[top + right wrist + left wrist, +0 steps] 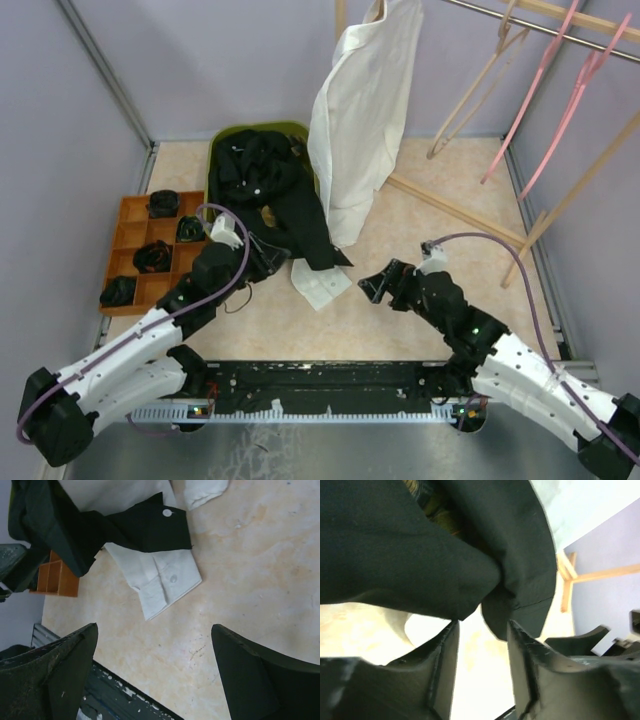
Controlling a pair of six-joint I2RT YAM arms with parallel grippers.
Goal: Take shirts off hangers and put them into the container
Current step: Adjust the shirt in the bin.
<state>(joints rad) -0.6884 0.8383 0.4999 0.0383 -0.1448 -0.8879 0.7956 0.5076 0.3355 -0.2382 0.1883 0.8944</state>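
The black shirt point(262, 175) is heaped in the olive-green container point(285, 127), and one sleeve spills over its near rim onto the table. A white buttoned cuff point(322, 283) lies flat under that sleeve's end. A cream shirt point(365, 120) hangs from the rack behind. My left gripper point(270, 258) is open at the sleeve's left edge; in the left wrist view black cloth point(395, 545) hangs just past the fingertips of the gripper point(482, 627), with nothing pinched. My right gripper point(372, 283) stands wide open over bare table, and the cuff point(160, 580) lies ahead of it point(155, 630).
An orange compartment tray point(125, 240) with dark items sits at the left. Empty pink hangers point(548, 85) and a beige hanger point(480, 85) hang at the back right. The wooden rack's poles point(450, 208) run across the table on the right. Grey walls close in both sides.
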